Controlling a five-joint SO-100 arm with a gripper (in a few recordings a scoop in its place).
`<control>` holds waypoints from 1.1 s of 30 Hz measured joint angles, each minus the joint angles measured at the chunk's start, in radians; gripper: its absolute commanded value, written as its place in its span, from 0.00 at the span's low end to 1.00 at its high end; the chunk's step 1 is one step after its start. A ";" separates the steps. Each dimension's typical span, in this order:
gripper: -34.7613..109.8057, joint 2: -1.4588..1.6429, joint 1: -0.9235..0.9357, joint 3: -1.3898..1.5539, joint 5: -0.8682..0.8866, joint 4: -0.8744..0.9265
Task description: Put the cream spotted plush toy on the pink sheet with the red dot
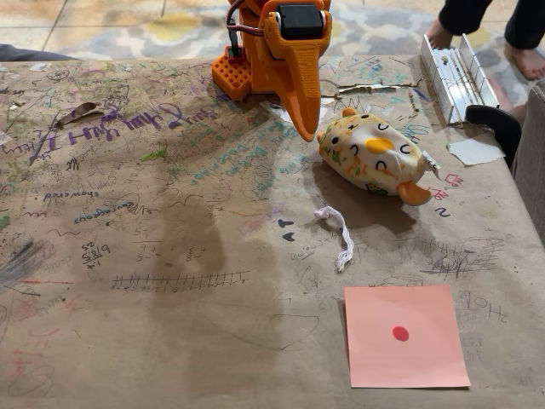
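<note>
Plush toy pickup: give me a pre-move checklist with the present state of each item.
1. The cream spotted plush toy is in the open, lying on its side on the table: ok.
2. The gripper hangs just left of the toy in the fixed view, holding nothing; whether it is open wide enough: cannot tell.
3. The pink sheet with the red dot lies flat with nothing on it: ok.
4. The way from toy to sheet: a white string lies between them, likely harmless if the toy is lifted over it: ok.
5. A person's feet stand beyond the table's far edge, away from the arm: ok.
</note>
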 measured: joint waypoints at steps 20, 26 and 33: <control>0.24 0.000 -0.084 0.000 -0.137 0.041; 0.36 -0.020 -0.250 -0.215 -0.364 0.382; 0.48 -0.273 -0.382 -0.689 -0.710 0.827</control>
